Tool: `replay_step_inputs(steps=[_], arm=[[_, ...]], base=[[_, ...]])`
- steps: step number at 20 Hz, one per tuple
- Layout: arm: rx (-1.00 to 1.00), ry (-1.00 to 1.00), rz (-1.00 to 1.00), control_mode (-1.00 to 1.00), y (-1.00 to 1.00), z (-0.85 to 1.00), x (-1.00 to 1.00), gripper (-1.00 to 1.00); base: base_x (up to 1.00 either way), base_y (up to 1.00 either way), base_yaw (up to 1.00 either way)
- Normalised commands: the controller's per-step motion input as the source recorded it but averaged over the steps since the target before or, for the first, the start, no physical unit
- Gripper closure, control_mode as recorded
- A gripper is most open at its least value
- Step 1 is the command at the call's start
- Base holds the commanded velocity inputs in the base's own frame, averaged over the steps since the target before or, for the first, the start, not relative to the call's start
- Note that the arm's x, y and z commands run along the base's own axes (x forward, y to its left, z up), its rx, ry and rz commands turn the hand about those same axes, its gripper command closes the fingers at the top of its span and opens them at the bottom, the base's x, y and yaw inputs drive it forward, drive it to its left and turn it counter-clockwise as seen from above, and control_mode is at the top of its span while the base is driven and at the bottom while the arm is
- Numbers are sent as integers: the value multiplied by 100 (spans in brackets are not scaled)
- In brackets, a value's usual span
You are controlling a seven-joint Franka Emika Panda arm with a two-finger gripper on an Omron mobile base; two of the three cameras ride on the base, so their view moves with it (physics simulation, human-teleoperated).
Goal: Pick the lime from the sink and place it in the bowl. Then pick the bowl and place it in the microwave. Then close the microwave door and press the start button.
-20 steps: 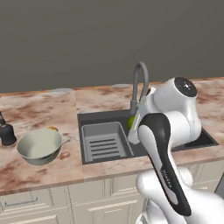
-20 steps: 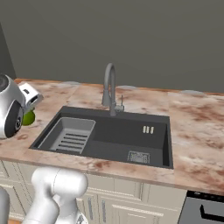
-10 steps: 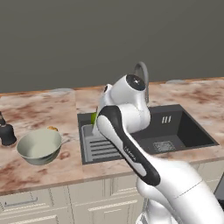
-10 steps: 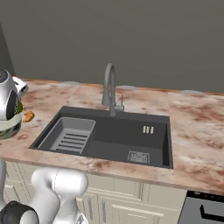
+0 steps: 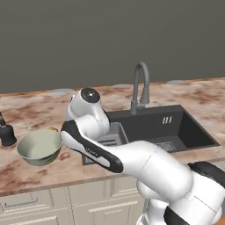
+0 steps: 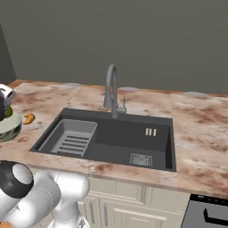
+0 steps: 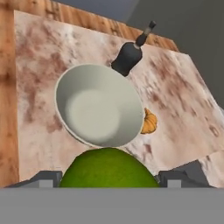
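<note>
1. since the earlier frame the arm has swung from over the sink [image 5: 176, 127] to the left, and its wrist now sits next to the bowl [image 5: 39, 147] on the counter [image 5: 26, 176].
2. the sink basin, with its ribbed drain tray [image 6: 73, 138], has not moved; the faucet [image 6: 111, 89] stands at its back edge as before.
3. in the hand view the gripper [image 7: 107, 181] holds the lime [image 7: 107, 170]: the fruit sits between the two finger tips [image 7: 43, 179], with the jaws set wide around it.
4. the lime hangs above the near rim of the bowl; the bowl inside is bare and glossy.
5. just beside the bowl lies a small orange croissant-like item [image 7: 148, 122], touching or almost touching its rim.
6. beyond the bowl stands a dark bottle-shaped object [image 7: 129, 54], close to the far rim.
</note>
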Motion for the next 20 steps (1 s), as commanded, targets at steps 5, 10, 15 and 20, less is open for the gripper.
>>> replay_step_inputs(steps=[5,10,15,20], arm=[[-9,10,-4,-100,96,0,17,100],[0,9,-1,-100,29,0,15,100],[0,10,-5,-100,0,-36,8,100],[0,7,-9,-100,2,-77,11,100]], base=[[0,0,0],[0,0,0],[0,0,0],[0,0,0]])
